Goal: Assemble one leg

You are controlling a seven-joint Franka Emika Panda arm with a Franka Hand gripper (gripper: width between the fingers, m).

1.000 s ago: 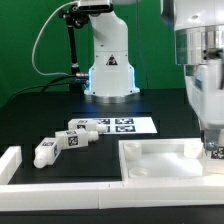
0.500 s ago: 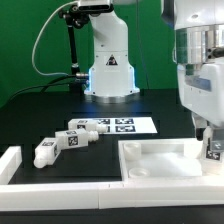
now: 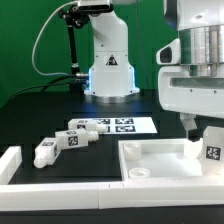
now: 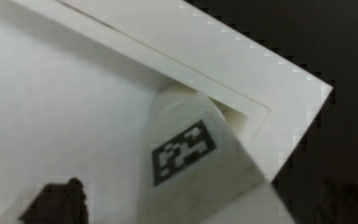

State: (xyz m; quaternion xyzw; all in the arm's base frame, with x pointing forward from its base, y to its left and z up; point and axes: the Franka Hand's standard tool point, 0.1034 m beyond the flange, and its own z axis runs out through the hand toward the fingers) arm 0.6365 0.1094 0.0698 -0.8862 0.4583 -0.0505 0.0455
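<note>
One leg (image 3: 211, 149), a stubby white post with a black-and-white tag, stands upright in the near right corner of the white tray-shaped part (image 3: 160, 163). My gripper (image 3: 205, 128) hangs just above it, with its fingers spread to either side. In the wrist view the leg (image 4: 202, 150) leans into the tray's corner rim (image 4: 247, 70). The dark fingertips (image 4: 60, 203) stand well apart on both sides of the leg, clear of it. The gripper (image 4: 202, 205) is open and holds nothing.
Three more legs lie at the exterior view's left: one (image 3: 45, 152) near the front, one (image 3: 70, 140) behind it, one (image 3: 82, 125) beside the marker board (image 3: 125, 125). A white bracket (image 3: 8, 165) runs along the front left edge. The robot base (image 3: 108, 70) stands at the back.
The gripper has opened its fingers while staying at the same height. The leg has stayed upright in the tray's corner.
</note>
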